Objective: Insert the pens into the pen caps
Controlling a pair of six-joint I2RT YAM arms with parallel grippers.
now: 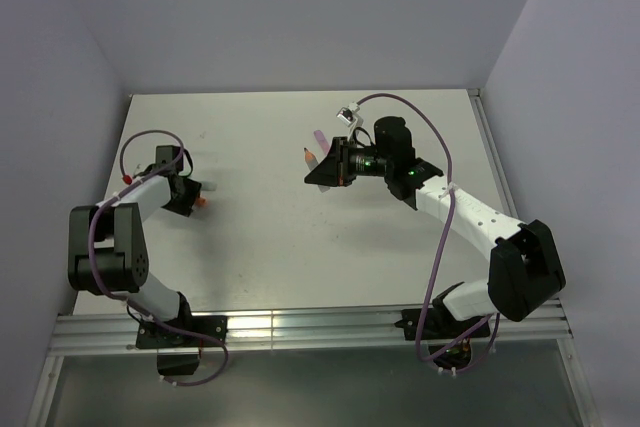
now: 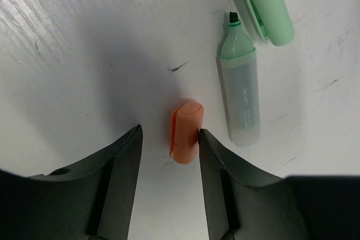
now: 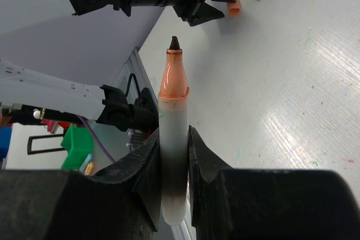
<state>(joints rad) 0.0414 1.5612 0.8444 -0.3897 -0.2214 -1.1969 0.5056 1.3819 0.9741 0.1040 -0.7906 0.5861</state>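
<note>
Clamping the orange-tipped pen (image 3: 173,111), the right gripper (image 3: 173,139) is closed (left gripper (image 2: 169,134) gapes around the orange cap (image 2: 185,132)).

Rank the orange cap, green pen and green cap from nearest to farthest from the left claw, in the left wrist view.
1. Orange cap, inside the left claw.
2. Green pen, to its right.
3. Green cap, top right, past the pen's tip.
</note>
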